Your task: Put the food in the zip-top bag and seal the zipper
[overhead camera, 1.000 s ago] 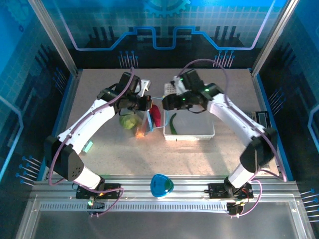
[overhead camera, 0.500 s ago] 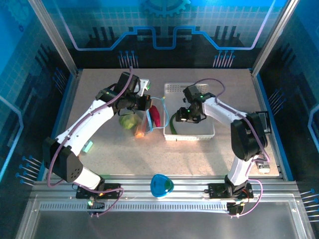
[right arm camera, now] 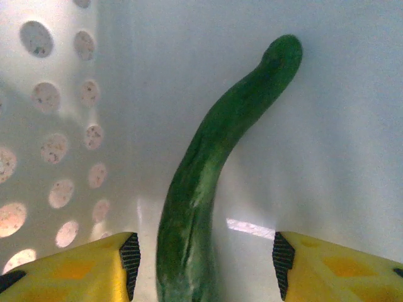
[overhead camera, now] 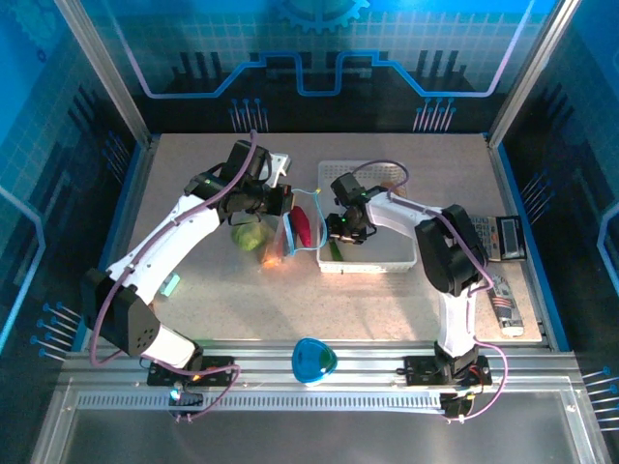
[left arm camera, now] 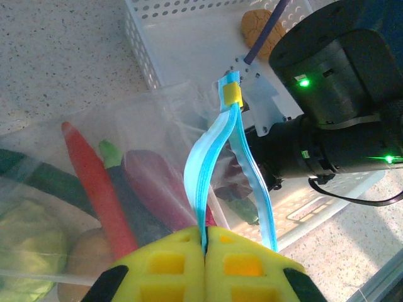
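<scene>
Speckled beige surface (overhead camera: 290,300) carried a white perforated plastic basket (overhead camera: 387,263) toward its far edge, with a clear floppy zip-top bag (left arm camera: 94,132) of toy vegetables (left arm camera: 94,182) just beside it. The left pincer (left arm camera: 206,242) was clamped on the bag's light-blue zipper strip (left arm camera: 208,157). The right pincer (right arm camera: 201,264) stood apart, astride a long dark-green cucumber (right arm camera: 208,176) inside the basket.

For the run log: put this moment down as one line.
left gripper: shut on zipper | right gripper: open, straddling cucumber in basket | zip-top bag: partly filled, unsealed
</scene>
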Motion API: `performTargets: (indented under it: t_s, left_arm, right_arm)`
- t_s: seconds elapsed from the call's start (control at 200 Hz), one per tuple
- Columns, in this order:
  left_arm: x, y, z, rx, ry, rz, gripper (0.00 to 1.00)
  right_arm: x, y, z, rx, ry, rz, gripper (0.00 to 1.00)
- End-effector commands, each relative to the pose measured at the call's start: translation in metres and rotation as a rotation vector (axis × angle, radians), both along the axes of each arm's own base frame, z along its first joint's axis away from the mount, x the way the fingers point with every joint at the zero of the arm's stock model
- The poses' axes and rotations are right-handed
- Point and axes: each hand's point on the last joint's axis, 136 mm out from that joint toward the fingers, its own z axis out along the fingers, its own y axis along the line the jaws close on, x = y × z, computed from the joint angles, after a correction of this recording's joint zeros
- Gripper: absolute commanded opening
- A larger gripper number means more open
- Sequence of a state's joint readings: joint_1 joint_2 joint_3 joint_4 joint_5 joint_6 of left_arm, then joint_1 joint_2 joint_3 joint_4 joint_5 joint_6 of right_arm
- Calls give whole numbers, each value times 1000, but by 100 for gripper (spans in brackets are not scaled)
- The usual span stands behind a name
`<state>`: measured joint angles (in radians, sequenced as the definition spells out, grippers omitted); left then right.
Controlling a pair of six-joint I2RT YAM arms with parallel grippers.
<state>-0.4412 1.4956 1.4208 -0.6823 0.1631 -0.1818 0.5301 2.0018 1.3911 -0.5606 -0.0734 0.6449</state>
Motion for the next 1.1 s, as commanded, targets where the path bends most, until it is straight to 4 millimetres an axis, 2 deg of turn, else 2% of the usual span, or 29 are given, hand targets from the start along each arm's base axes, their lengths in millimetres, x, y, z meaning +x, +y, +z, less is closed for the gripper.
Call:
performTargets:
  t_s: [0.0, 0.095, 0.17, 0.245, 0.4, 0.75, 0.95, 1.011, 1.096]
  left_arm:
    - [-3, -2, 12, -27, -34, -22, 1]
    - [-3, -3, 12, -27, -36, -26, 1]
    - [-2, -3, 12, -26, -37, -27, 1]
    - [-2, -3, 11, -25, -37, -28, 1]
    - [-2, -3, 10, -25, -35, -29, 1]
    - [-2, -2, 11, -24, -36, -26, 1]
    - [-2, -1, 10, -22, -30, -23, 1]
    - [-2, -1, 10, -20, -29, -21, 1]
    - [-3, 0, 11, -16, -29, -20, 1]
  right_arm:
    - [6, 7, 1, -38, -16, 1, 60]
    - [6, 7, -2, -73, -14, 13, 60]
    - [6, 3, -5, -126, -10, 26, 55]
    - [5, -7, -11, -191, -2, 34, 46]
    - [3, -25, -17, -286, 3, 42, 44]
    - [23, -69, 14, -382, -99, 32, 43]
    - [38, -67, 19, -344, -124, 67, 26]
    - [42, -64, 20, -311, -120, 61, 26]
    - [45, -61, 24, -270, -118, 46, 31]
